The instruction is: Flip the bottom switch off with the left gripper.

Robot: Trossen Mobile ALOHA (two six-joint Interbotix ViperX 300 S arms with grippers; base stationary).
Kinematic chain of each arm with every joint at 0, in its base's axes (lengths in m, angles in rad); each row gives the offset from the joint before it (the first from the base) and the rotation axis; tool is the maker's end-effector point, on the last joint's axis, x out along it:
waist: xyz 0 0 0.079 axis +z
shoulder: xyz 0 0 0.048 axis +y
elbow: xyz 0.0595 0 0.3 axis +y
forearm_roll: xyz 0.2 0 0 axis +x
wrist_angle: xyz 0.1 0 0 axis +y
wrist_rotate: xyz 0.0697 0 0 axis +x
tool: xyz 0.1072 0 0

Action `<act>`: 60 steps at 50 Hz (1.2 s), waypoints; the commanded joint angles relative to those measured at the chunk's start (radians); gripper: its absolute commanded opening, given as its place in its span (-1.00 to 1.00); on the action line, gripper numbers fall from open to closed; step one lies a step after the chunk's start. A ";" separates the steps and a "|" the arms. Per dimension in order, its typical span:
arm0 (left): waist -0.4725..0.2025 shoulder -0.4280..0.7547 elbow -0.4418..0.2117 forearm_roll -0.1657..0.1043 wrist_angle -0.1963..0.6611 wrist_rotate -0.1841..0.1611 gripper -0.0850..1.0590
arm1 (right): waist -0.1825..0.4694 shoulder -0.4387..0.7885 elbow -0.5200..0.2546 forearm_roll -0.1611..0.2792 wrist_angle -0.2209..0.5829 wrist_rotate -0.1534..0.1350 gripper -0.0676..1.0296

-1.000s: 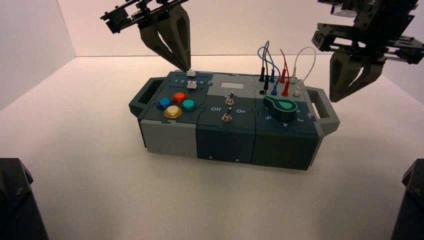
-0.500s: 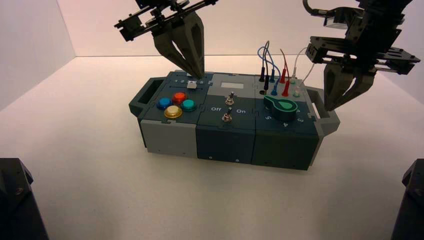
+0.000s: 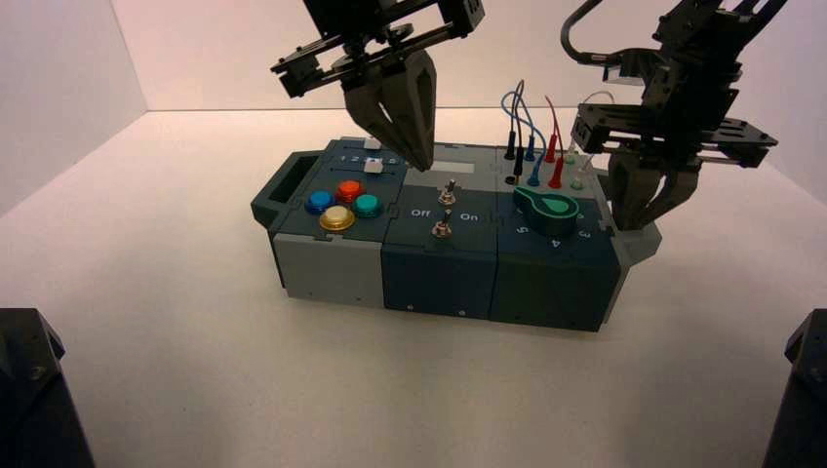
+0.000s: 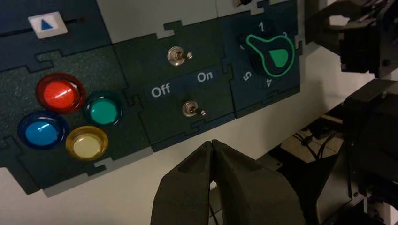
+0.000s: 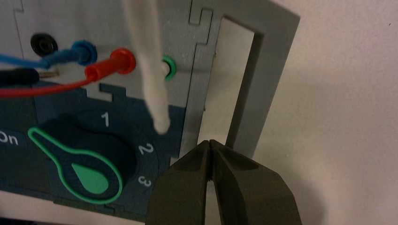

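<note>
The bottom switch [image 3: 442, 229] is a tiny silver toggle on the box's dark middle panel, near the front edge. In the left wrist view the bottom switch [image 4: 190, 109] has its lever leaning to the "On" side. Its twin toggle [image 4: 177, 55] stands behind it and leans the same way. My left gripper [image 3: 422, 163] is shut and empty. It hangs above the box's back middle, behind and a little left of the switches, touching nothing. It also shows in the left wrist view [image 4: 212, 142]. My right gripper [image 3: 634, 224] is shut and empty at the box's right handle [image 5: 244, 93].
Red [image 4: 60, 92], blue [image 4: 42, 132], green [image 4: 103, 111] and yellow [image 4: 87, 144] buttons sit left of the switches. A green-edged knob [image 3: 551, 208] is to their right. Wires and plugs [image 3: 534, 146] stand at the back right. A white slider knob [image 3: 372, 165] is at the back left.
My left gripper has moved right, from above the sliders to above the box's back middle. My right gripper has moved left and down to the right handle.
</note>
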 commanded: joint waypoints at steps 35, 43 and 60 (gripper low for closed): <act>-0.078 0.098 -0.058 -0.048 -0.054 -0.021 -0.91 | 0.014 0.037 0.006 -0.015 -0.097 -0.020 -0.91; -0.078 0.126 -0.067 -0.046 -0.064 -0.021 -0.91 | 0.014 0.037 0.006 -0.015 -0.110 -0.020 -0.91; -0.074 0.121 -0.060 -0.038 -0.084 -0.025 -0.91 | 0.014 0.035 0.009 -0.015 -0.110 -0.021 -0.91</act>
